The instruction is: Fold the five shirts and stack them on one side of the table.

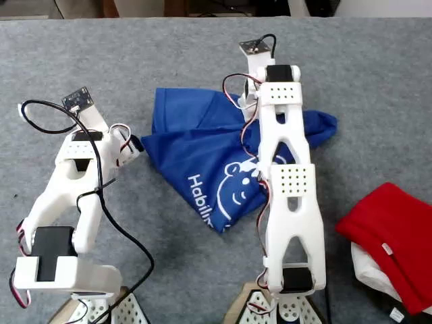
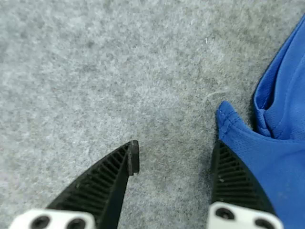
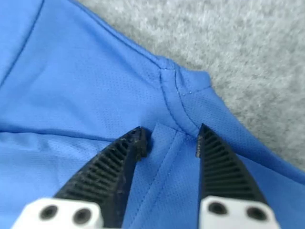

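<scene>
A blue shirt (image 1: 202,158) with white print lies crumpled mid-table. My left gripper (image 1: 135,146) sits low at its left corner. In the left wrist view that gripper (image 2: 176,150) is open over bare cloth, and the shirt's hemmed corner (image 2: 231,124) touches one finger (image 2: 233,176). My right arm reaches across the shirt to its far edge, where the right gripper (image 1: 247,94) rests. In the right wrist view this gripper (image 3: 171,136) is open, its fingertips down on the blue fabric (image 3: 86,90) with a raised seam fold between them.
A folded red shirt (image 1: 395,233) lies on a white one (image 1: 370,270) at the table's front right corner. Grey felt (image 1: 378,74) covers the table. Black and coloured cables (image 1: 111,216) trail along both arms.
</scene>
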